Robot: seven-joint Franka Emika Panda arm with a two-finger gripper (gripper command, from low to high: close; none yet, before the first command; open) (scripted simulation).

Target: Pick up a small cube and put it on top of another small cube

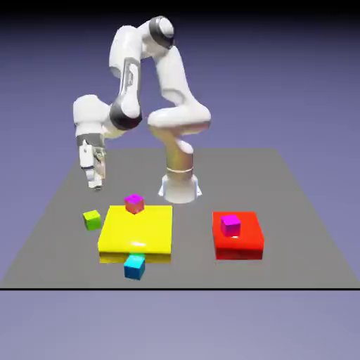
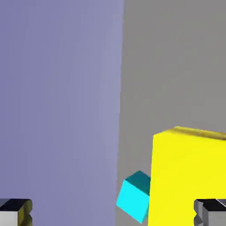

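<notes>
My hand hangs above the tabletop at the exterior view's left, fingers spread wide apart with nothing between them. The green cube sits on the tabletop beside the yellow block; the cyan cube lies by that block's edge nearest the exterior view's camera.

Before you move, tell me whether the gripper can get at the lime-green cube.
Probably yes: the gripper hangs open, and nothing sits on the lime-green cube. The yellow block close beside it may crowd one finger.
</notes>
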